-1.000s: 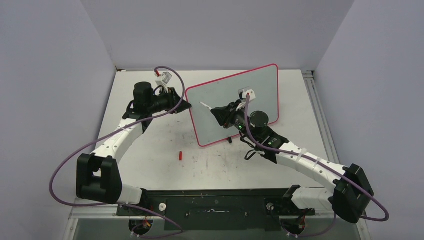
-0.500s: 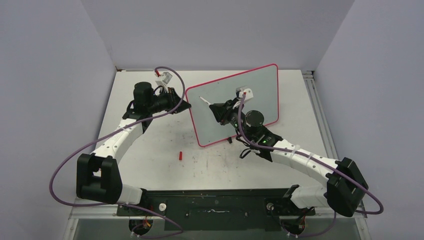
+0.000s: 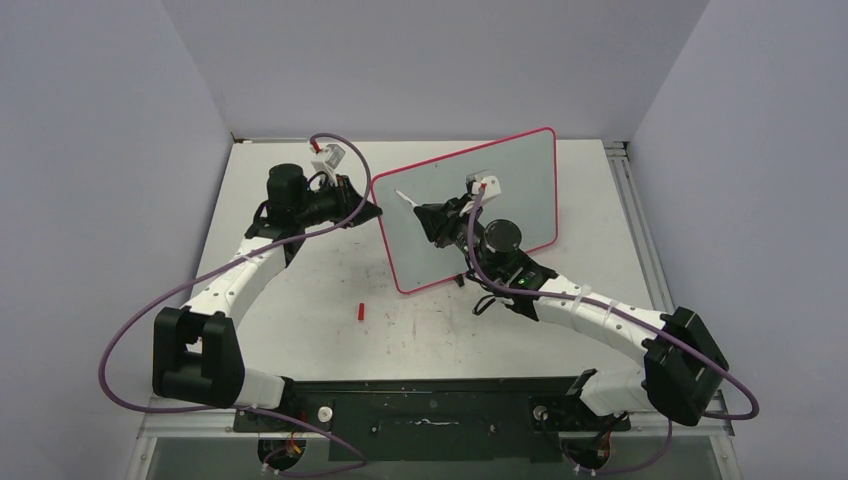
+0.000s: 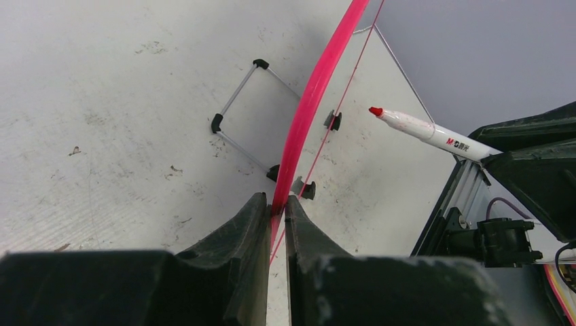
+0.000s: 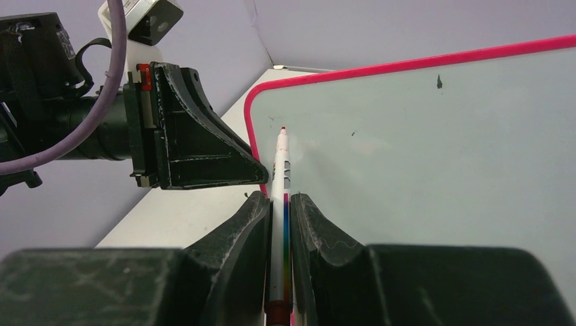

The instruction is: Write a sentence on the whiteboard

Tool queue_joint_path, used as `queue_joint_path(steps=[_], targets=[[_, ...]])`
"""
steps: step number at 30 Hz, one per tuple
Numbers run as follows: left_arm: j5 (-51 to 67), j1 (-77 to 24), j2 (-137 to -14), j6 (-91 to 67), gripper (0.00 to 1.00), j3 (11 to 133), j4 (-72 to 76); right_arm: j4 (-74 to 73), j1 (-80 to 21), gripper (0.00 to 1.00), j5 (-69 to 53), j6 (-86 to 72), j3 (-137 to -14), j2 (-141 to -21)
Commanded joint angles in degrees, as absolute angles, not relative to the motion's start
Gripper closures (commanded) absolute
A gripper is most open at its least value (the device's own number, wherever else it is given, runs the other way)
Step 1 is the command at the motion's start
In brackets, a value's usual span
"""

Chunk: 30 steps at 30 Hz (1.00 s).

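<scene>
Top external view: the whiteboard (image 3: 500,170) stands tilted on the table (image 3: 300,290), and the left gripper (image 3: 377,212) is clamped on its pink left rim. The right gripper (image 3: 422,214) pinches a red-tipped marker (image 3: 407,201), with the tip near the board's upper left, just beside that clamp. A small red cap (image 3: 360,311) lies well clear of the board's near corner.

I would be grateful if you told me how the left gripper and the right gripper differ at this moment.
The left gripper is shut on the pink-red rim of the whiteboard, at its left edge; the right gripper is shut on a marker. The left gripper sits beside the board, while the right gripper hangs in front of its face, the marker's red tip seemingly just off the surface. Both are black and shut.
</scene>
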<state>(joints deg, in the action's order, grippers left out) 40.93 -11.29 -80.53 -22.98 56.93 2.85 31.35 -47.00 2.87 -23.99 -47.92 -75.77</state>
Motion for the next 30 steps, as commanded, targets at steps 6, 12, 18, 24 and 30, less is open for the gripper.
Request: queue_joint_path(steps=[6, 12, 18, 24, 30], targets=[[41.6, -11.9, -80.0, -21.0, 1.0, 57.1, 4.9, 37.2, -47.7, 0.95, 5.0, -22.5, -50.5, -76.5], [41.5, -12.0, -79.9, -20.4, 1.0, 57.0, 4.9, 37.4, -47.7, 0.95, 5.0, -22.3, -51.1, -77.7], [41.4, -12.1, -79.7, -20.1, 1.0, 57.0, 4.7, 37.7, -47.8, 0.95, 5.6, -22.1, -51.3, -78.4], [41.5, -12.1, -79.8, -20.0, 1.0, 57.0, 4.6, 38.4, -47.9, 0.95, 6.5, -22.1, -51.2, -79.2], [41.6, -12.2, -79.8, -19.9, 1.0, 56.9, 4.6, 39.1, -48.0, 0.95, 7.1, -21.9, -51.3, -79.8]])
